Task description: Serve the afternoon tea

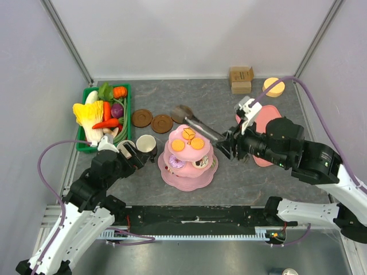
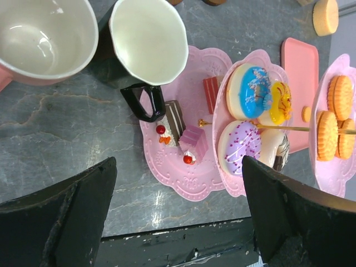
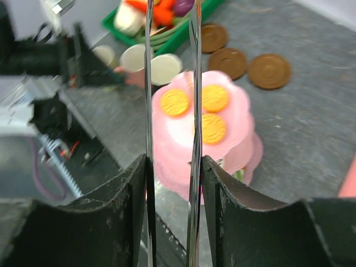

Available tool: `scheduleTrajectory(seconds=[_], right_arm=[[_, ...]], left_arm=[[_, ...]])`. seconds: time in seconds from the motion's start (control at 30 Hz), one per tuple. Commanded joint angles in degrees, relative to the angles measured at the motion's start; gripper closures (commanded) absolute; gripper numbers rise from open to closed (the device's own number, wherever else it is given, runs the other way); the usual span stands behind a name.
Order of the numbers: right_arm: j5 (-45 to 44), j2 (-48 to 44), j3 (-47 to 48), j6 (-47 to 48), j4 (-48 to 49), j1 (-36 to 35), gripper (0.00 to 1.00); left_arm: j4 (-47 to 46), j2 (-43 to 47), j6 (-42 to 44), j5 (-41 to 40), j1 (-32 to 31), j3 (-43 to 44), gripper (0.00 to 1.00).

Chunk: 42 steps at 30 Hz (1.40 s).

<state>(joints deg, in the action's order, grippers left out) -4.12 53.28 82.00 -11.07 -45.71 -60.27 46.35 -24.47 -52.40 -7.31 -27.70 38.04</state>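
The pink tiered stand (image 1: 189,154) stands mid-table, with orange biscuits (image 3: 175,102) on its top tier. A purple donut (image 2: 240,142) lies on the middle tier and cake bits (image 2: 193,139) on the bottom one. My right gripper (image 1: 228,143) holds metal tongs (image 1: 200,127), which reach over the stand toward the brown saucers (image 1: 162,122). In the right wrist view the tongs' blades (image 3: 149,83) frame the biscuits from above. My left gripper (image 2: 178,178) is open and holds nothing. It hangs low just left of the stand, near the pink mug (image 2: 41,36) and the dark mug (image 2: 147,41).
A green basket of toy vegetables (image 1: 103,112) sits at the far left. Cardboard boxes (image 1: 241,77) and a yellow disc (image 1: 274,86) are at the back right. A flat pink tray (image 1: 266,123) lies partly under my right arm.
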Motion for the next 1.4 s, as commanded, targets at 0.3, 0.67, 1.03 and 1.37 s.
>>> scheduleTrajectory(seconds=[0.3,0.67,1.03,1.37], right_arm=[[-39.83,6.49,8.10,-11.34,-9.48,9.45,0.53],[-24.81,15.36,-3.76,-10.64,-10.80,38.80,0.53],[-15.66,14.05,-17.66,-9.93,-7.20,55.43,0.49],[-16.80,15.63,-20.38,-11.25,-6.67,58.60,0.43]], left_arm=[[-11.89,-4.10,4.33,-3.57,0.11,-1.74,0.01],[-18.48,-5.41,4.24,-5.17,0.19,-6.75,0.01],[-20.33,-7.26,5.99,-5.96,0.19,-7.19,0.01],[-20.60,-5.94,6.26,-7.01,0.19,-8.07,0.01]])
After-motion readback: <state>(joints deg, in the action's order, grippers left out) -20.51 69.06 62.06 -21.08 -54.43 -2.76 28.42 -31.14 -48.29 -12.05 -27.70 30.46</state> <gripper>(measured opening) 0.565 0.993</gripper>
